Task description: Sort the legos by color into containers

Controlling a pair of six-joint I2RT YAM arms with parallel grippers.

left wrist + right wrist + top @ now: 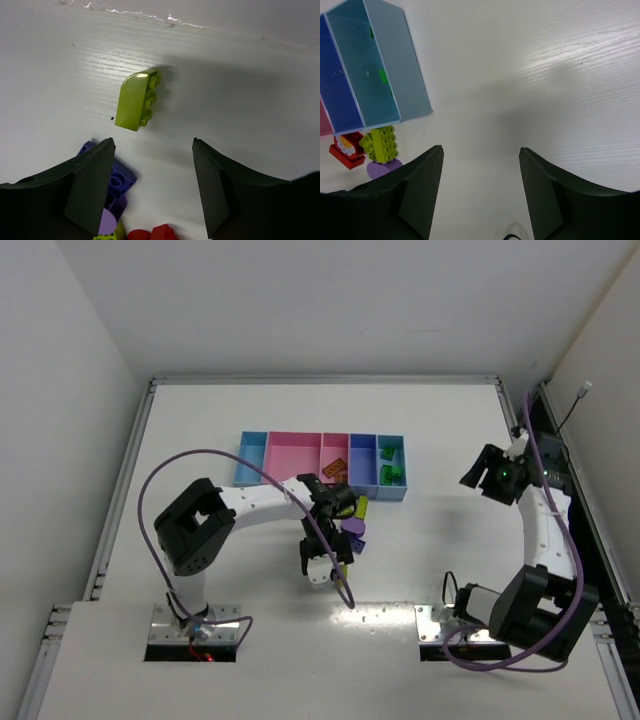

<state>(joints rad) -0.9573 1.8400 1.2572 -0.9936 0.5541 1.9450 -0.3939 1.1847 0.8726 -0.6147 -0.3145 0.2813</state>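
Note:
The containers [290,452] stand in a row at mid-table. One pink bin holds an orange lego [335,469], and the right light blue bin holds green legos [391,473]. My left gripper [322,560] is open and empty, low over the table in front of the bins. In the left wrist view [152,142] a yellow-green curved lego [137,100] lies beyond the fingertips, purple legos [119,181] lie under the left finger, and a red one [157,234] lies at the bottom. My right gripper [478,472] is open and empty over bare table [480,150].
The right wrist view shows the light blue end bin [405,65], the blue-violet bin [340,85], and loose legos before them: a red one [345,149], a studded yellow-green one [381,144] and a purple round one [382,168]. The table's near edge [150,17] lies ahead of the left gripper.

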